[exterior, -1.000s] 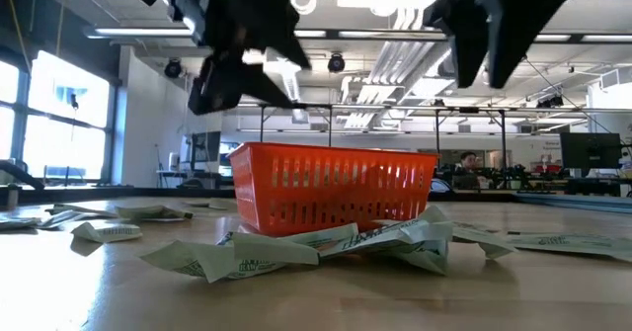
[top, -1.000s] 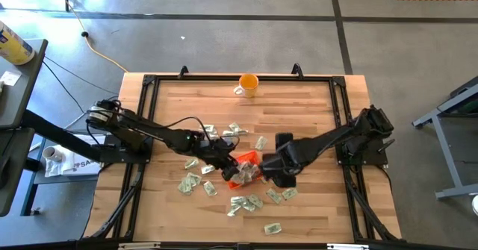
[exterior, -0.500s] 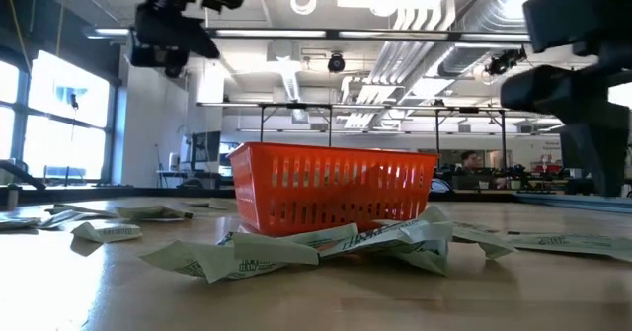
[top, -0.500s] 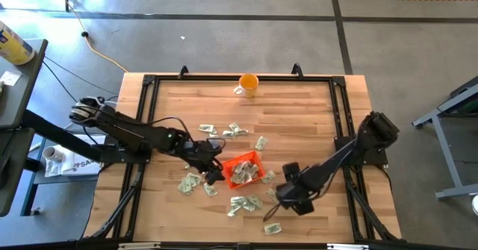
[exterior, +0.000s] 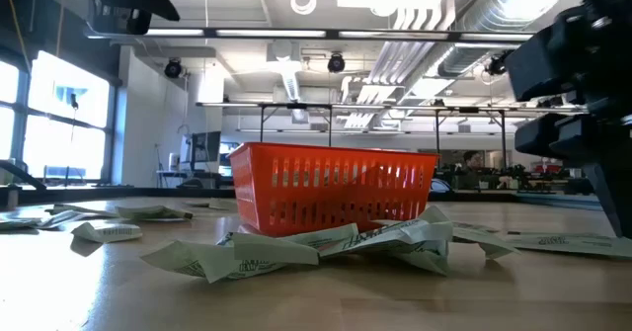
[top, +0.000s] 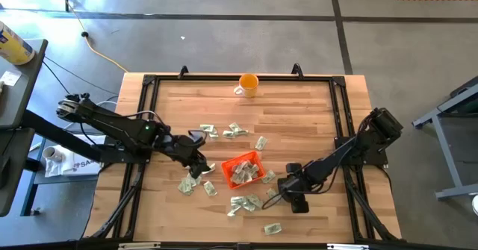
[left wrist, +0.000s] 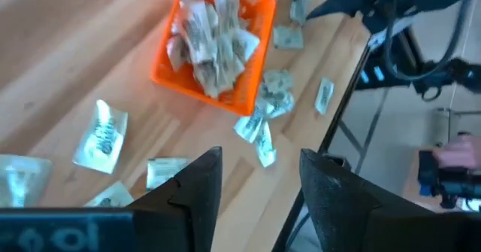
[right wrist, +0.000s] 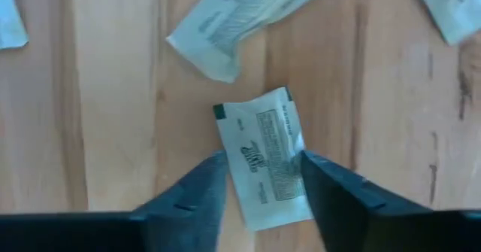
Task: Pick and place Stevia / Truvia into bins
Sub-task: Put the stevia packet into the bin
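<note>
The orange bin sits mid-table with several Stevia sachets in it, and it also shows in the low view and the left wrist view. More sachets lie flat around it. My left gripper hangs open and empty above the table, left of the bin. My right gripper points down near the table, right of the bin. It is open, with one finger on each side of a flat sachet. My right gripper comes from above, with its fingers beside the sachet's two long edges, about midway along. The sachet lies flat on the table. I cannot tell whether the fingers touch it.
An orange mug with a white handle stands at the far edge. Loose sachets lie left of the bin, behind it and near the front edge. A black frame borders the table.
My left gripper has drawn back from over the bin toward the table's left edge and risen. My right gripper has moved from beside the bin toward the near edge and come down over a sachet on the table.
</note>
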